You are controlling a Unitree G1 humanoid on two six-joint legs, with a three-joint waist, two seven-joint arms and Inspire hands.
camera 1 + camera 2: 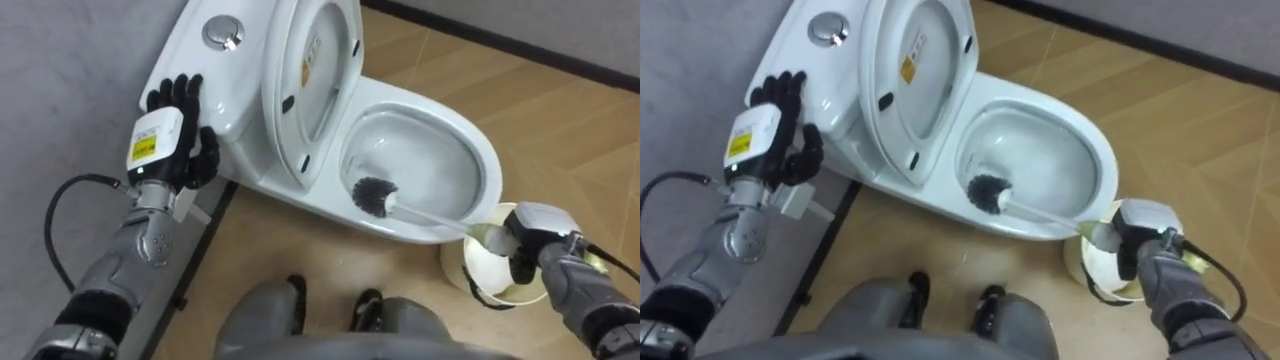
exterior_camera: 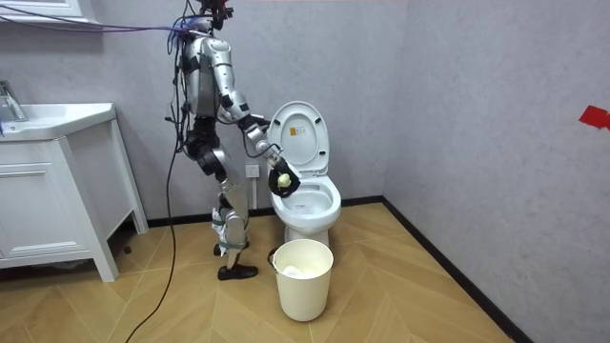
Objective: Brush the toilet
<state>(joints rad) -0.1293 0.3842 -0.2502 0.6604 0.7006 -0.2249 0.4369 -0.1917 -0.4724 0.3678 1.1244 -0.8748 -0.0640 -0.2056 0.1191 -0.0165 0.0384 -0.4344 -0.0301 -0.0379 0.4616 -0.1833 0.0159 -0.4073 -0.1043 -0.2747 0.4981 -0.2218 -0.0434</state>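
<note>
A white toilet stands before me with its lid and seat raised against the tank. The dark bristle head of the toilet brush sits inside the bowl at its near rim. Its white handle runs right to my right hand, which is shut on it just outside the bowl. My left hand rests on the near side of the tank, fingers relaxed against the porcelain. In the room view I stand at the room view's left of the toilet, leaning toward it.
A cream waste bin stands on the wooden floor under my right hand, close to the bowl's front. The flush button tops the tank. A grey wall runs along the left. A white vanity stands further off in the room view.
</note>
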